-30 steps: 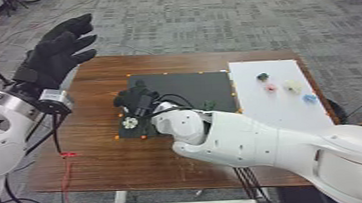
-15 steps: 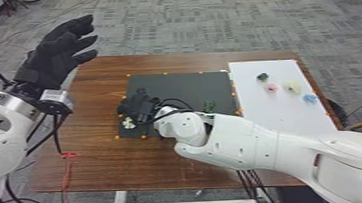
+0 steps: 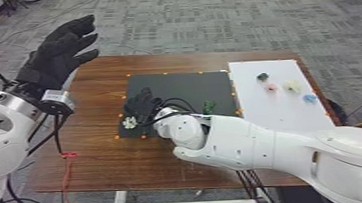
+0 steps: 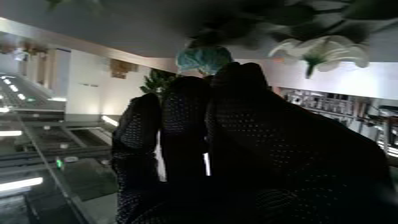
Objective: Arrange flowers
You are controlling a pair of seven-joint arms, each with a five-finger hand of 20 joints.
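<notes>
Black-gloved at the right hand [image 3: 141, 107], extending fairly straight fingers over the dark mat [image 3: 181, 84]; having the white flower [image 3: 130, 122] there, just nearside, slightly left; being farther from the camera than the left hand [image 3: 51, 57].

The left hand [image 3: 58, 56] is raised, fingers loosely extended, with the left arm [image 3: 3, 131] behind it. Lower, to its right, the right hand [image 3: 142, 106] holds its fingers nearly straight, the right arm [image 3: 251, 143] running back rightward from it.
</notes>
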